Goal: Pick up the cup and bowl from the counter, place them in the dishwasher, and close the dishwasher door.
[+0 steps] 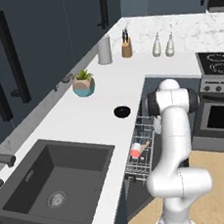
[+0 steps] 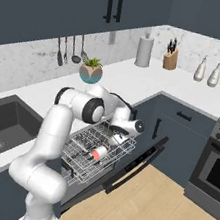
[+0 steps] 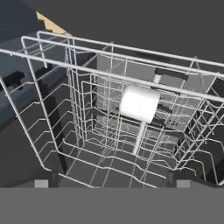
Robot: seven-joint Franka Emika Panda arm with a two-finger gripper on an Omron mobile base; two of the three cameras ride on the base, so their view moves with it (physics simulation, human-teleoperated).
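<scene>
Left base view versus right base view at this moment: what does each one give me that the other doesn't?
Left base view: the black bowl sitting on the counter near the rack. Right base view: the dishwasher door hanging open below the rack. Both: the cup lying on its side in the pulled-out rack.

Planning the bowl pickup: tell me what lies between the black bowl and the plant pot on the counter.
Nothing: in the left base view, bare white marbled counter separates the small black bowl from the teal-and-pink plant pot.

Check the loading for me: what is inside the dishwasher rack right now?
The cup lies on its side in the wire rack. The bowl sits on the counter. The arm covers the rack's rear.
</scene>
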